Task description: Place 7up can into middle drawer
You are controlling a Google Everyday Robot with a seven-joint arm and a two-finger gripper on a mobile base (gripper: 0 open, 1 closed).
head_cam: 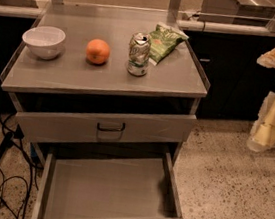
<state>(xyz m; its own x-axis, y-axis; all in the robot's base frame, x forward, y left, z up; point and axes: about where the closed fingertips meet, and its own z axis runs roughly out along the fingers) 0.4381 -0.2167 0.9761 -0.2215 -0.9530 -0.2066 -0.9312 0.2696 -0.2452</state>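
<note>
7up can (139, 54) stands upright on the cabinet top (71, 75), with the orange (97, 51) at its 9 o'clock and the green snack bag (162, 41) just at its 1 o'clock. At its 6 o'clock, lower down, the middle drawer (106, 193) is pulled open. My gripper (268, 129) hangs well apart at 3 o'clock; it is parted wide.

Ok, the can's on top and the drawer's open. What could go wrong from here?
1. The gripper is off at the right edge, away from the cabinet; reaching in, it may brush the bag right behind the can.
2. The can looks dented and stands upright; an off-centre grasp might tip it toward the orange.
3. The top drawer juts over the back of the middle drawer, so lowering too far back could hit it.
</note>
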